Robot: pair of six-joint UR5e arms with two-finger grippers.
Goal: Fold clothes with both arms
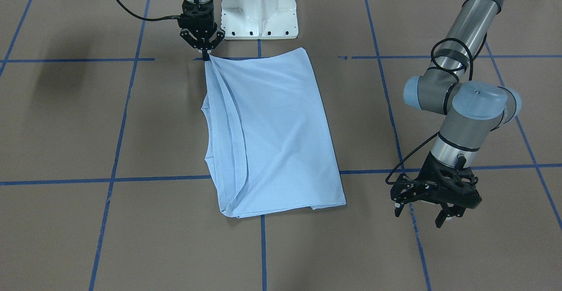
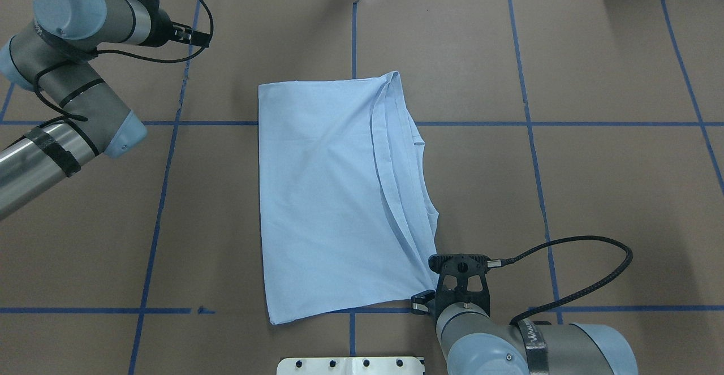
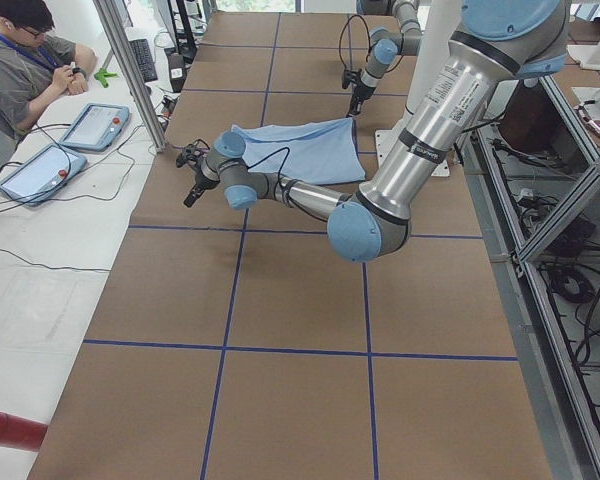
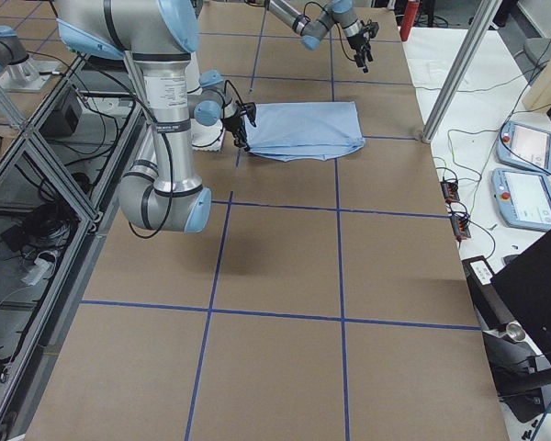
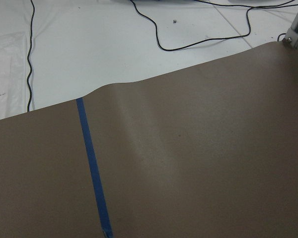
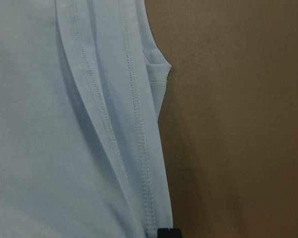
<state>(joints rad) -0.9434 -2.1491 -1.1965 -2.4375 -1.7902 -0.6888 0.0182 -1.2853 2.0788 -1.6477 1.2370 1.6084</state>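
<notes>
The clothes are one light blue T-shirt (image 1: 281,128), folded lengthwise into a long rectangle on the brown table, its hems stacked along one side (image 2: 396,182). My right gripper (image 1: 205,56) is shut on the shirt's corner nearest the base, and that corner is drawn into a point. In the right wrist view the hemmed layers (image 6: 134,124) fill the left half, with one black fingertip (image 6: 169,232) at the bottom edge. My left gripper (image 1: 420,216) hangs open and holds nothing, off to the shirt's side near its far end. The left wrist view shows bare table and a white surface with cables.
The white pedestal base (image 1: 259,10) stands just behind the shirt. Blue tape lines (image 1: 109,179) grid the brown table cover. A person (image 3: 20,70) sits beyond the far edge beside two tablets (image 3: 95,125). Cables lie on the white tabletop (image 5: 139,44).
</notes>
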